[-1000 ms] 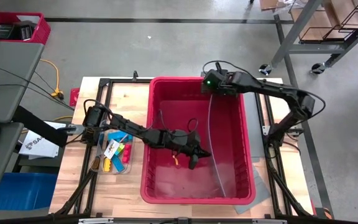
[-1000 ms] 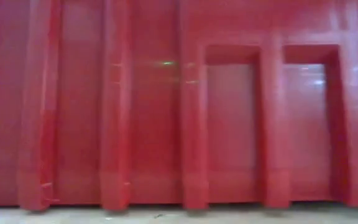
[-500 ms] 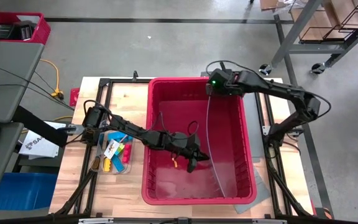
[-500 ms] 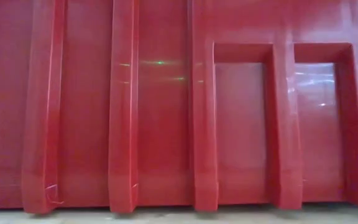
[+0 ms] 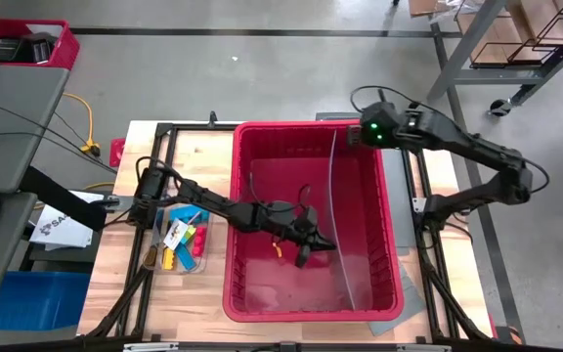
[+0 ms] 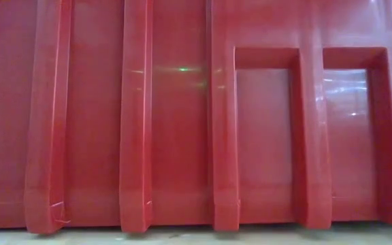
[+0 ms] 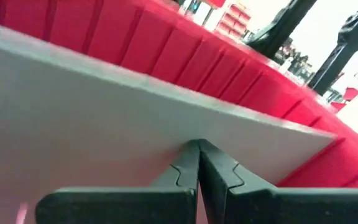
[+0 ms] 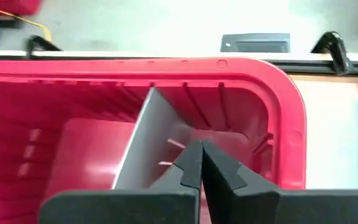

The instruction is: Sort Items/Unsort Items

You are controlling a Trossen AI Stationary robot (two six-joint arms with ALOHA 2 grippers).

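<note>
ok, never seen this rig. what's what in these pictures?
It is a robot with two dark arms at a wooden table. The high view looks down at a slant. The low view sits at table height and sees only the outer wall of the red bin. Each wrist view looks out past that arm's own fingers.

A thin grey sheet stands inside the bin like a divider. The left hand reaches into the bin, up against the sheet. The right hand is at the bin's far rim, by the sheet's end. Both hands are shut; whether they pinch the sheet I cannot tell.

The coloured pieces lie on the table to the left of the bin.
</note>
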